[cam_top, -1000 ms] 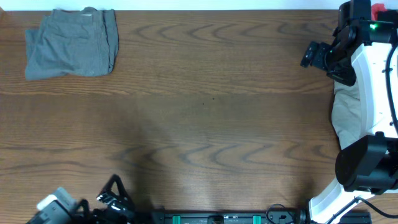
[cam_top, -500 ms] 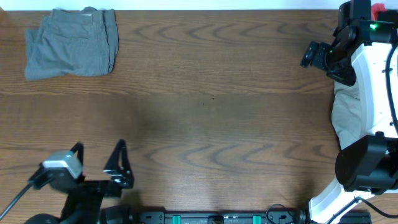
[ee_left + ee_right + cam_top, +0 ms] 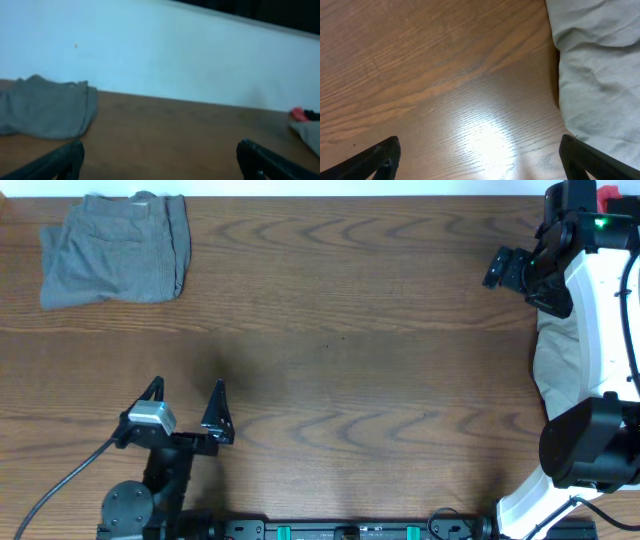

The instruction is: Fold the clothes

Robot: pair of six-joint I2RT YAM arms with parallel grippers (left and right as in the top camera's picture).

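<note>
The left hand point(image 3: 187, 392) has swung forward and down from the near edge over the near-left of the table point(image 3: 350, 330), fingers spread and empty. The right hand point(image 3: 505, 268) hangs at the far right, likewise spread wide and holding nothing. The grey garment point(image 3: 115, 248) lies bunched in the far-left corner and the khaki garment point(image 3: 560, 365) is crumpled at the right edge, partly under the right arm. Both look light, limp and prone to bunching, so a waistband or stitched hem corner probably gives the firmest pinch.
</note>
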